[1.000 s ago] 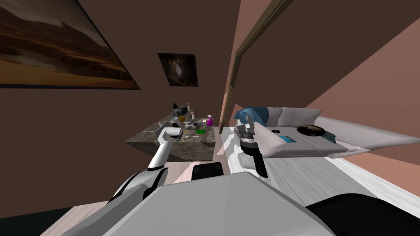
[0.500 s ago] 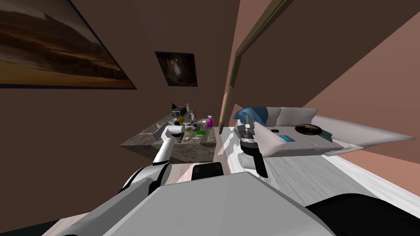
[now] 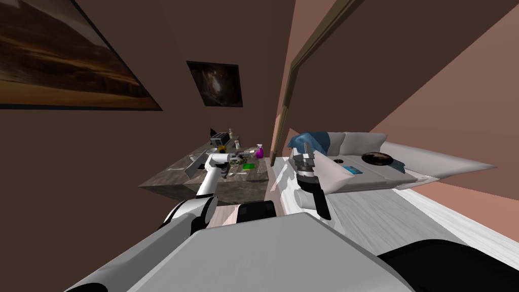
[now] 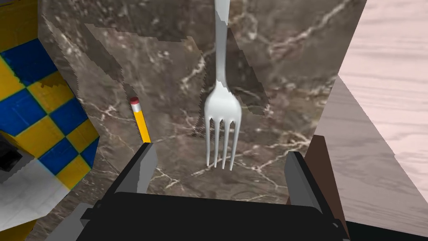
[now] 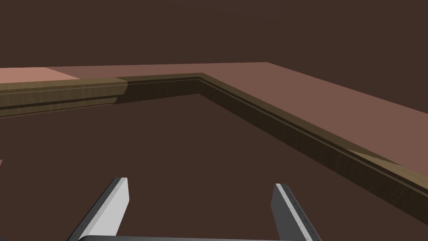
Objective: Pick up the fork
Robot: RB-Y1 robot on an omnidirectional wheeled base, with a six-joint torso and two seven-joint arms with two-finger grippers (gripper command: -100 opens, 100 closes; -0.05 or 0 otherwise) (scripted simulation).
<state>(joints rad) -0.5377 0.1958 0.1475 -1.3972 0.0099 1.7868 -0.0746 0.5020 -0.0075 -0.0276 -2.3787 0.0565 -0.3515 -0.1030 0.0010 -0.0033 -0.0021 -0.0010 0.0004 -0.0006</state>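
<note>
The room has dark brown walls (image 3: pixel 101 152) hung with two dim paintings (image 3: pixel 61 61), and a pale wood floor (image 4: pixel 388 62). A white sofa (image 3: pixel 431 170) runs along the right side, with a blue cushion (image 3: pixel 311 141) at its left end and a dark round thing (image 3: pixel 377 158) lying on the seat. Beside it stands a low table (image 3: pixel 167 180) of dark marble with white veins. Its far half is crowded with small things, among them a purple spray bottle (image 3: pixel 259 151), a green block (image 3: pixel 248 165) and a dark box (image 3: pixel 219 137) at the far edge.

The left arm reaches out over the table's near half. The right arm is raised in front of the sofa, the right gripper (image 5: pixel 200 183) with its fingers spread wide and nothing between them.

The head view leaves the tabletop clutter too small to read; the left wrist view gives it close. There the fork (image 4: pixel 221 121) lies flat on the marble, not far from the table edge that borders the floor, with its handle pointing away. Its tines point toward the left gripper (image 4: pixel 219 173), which stands wide open around them without touching. A yellow pencil (image 4: pixel 141 121) with a red eraser lies just beside one finger (image 4: pixel 142 171). Past it sits a thing in blue and yellow checks (image 4: pixel 37 104).
</note>
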